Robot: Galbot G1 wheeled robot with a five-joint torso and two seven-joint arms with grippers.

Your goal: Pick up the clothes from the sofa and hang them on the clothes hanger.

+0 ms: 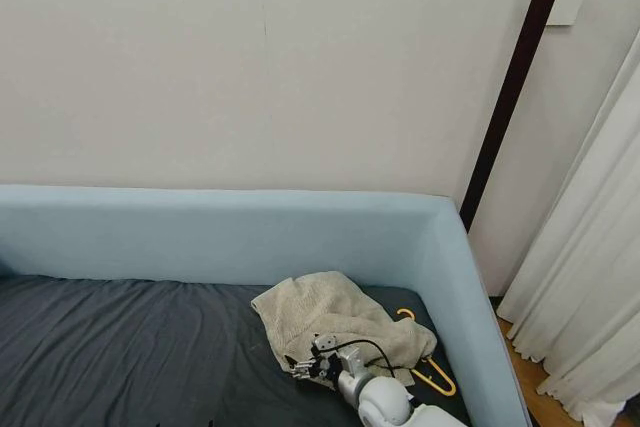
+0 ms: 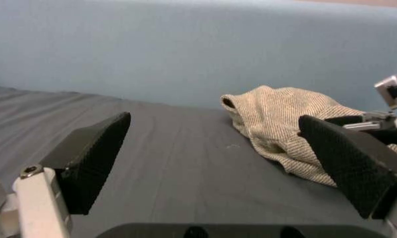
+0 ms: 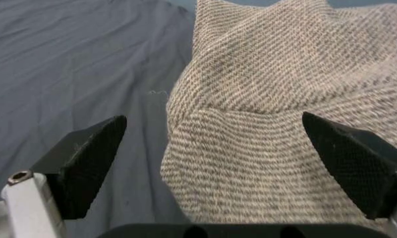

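The coming grasp turns on how the beige knitted garment point(image 1: 340, 317) lies against the right end effector point(image 1: 303, 367). The garment is crumpled at the right end of the sofa point(image 1: 200, 237), on the dark grey seat point(image 1: 120, 347) close to the corner where the pale blue backrest meets the side wall. Its long axis runs on a slant, from near the backrest down toward the robot's right.

The right end effector sits at the garment's near, left-hand edge. It points into the cloth, touching it or just short of it (I cannot tell which). From the right wrist view, the right end effector point(image 3: 213, 121) has its jaws spread wide and grips nothing. The ribbed fabric point(image 3: 271, 124) lies straight ahead between the two black pads point(image 3: 92, 158), and one folded edge falls toward the bare seat beside it. The right arm is plainly the nearer of the two.

The left end effector point(image 2: 215, 119) is also wide open and empty, and hangs well above the seat. The garment point(image 2: 284, 124) is some way off ahead of it, with a stretch of bare grey fabric between them.

A yellow hanger point(image 1: 435, 377) lies on the seat on the robot's right side of the garment, partly tucked under the cloth. A pinch at the near edge looks likely to take cloth alone and leave the hanger behind. A dark upright frame point(image 1: 520, 77) stands beyond the sofa's right end, well apart from the garment.
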